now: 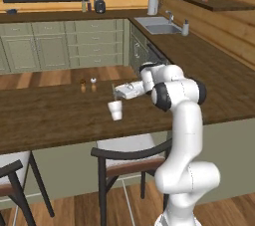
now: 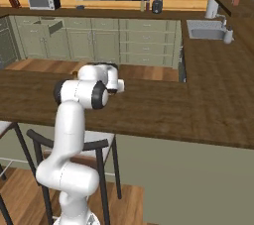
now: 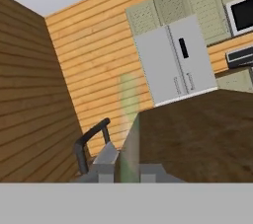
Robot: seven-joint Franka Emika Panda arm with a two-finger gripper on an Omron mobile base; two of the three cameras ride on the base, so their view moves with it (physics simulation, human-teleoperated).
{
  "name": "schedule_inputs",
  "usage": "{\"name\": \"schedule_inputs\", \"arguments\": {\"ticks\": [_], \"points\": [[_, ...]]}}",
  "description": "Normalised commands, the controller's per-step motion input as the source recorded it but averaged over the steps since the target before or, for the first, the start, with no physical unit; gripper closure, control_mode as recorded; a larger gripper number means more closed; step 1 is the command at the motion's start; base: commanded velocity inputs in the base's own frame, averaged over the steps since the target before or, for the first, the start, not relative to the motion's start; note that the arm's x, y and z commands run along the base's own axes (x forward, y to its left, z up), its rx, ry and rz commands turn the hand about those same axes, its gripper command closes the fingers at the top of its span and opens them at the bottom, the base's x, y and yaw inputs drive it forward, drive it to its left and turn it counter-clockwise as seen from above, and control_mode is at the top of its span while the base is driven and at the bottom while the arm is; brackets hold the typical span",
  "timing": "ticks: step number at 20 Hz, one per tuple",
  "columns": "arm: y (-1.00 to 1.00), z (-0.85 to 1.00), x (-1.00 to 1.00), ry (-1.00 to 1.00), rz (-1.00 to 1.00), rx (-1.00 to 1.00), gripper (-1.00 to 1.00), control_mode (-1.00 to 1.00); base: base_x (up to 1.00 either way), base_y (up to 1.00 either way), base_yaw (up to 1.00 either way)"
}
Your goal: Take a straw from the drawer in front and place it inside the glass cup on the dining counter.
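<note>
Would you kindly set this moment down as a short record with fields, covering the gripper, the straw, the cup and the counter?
gripper: shut, held level just above the glass cup
straw: thin pale stick at the fingertips, upright; whether its lower end has entered the cup cannot be told
cup: upright on the dining counter, near its front edge
nearby: two shakers behind the cup, apart from it
chair: tucked under the counter below the cup

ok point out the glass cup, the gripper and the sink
glass cup (image 1: 115, 110), left base view, on its front wall
gripper (image 1: 114, 90), left base view, at its fingertips above the cup
sink (image 1: 160, 28), left base view, on its basin
</note>
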Motion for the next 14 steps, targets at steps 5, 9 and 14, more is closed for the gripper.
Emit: {"name": "schedule_inputs", "arguments": {"ticks": [5, 9, 14], "points": [[0.0, 0.0, -0.63, 0.0, 0.0, 0.11, 1.0, -1.0, 0.0, 0.0, 0.0], [0.0, -0.05, -0.21, 0.0, 0.0, 0.07, 1.0, -1.0, 0.0, 0.0, 0.0], [-0.01, -0.1, -0.01, 0.0, 0.0, 0.02, 1.0, -1.0, 0.0, 0.0, 0.0]]}}
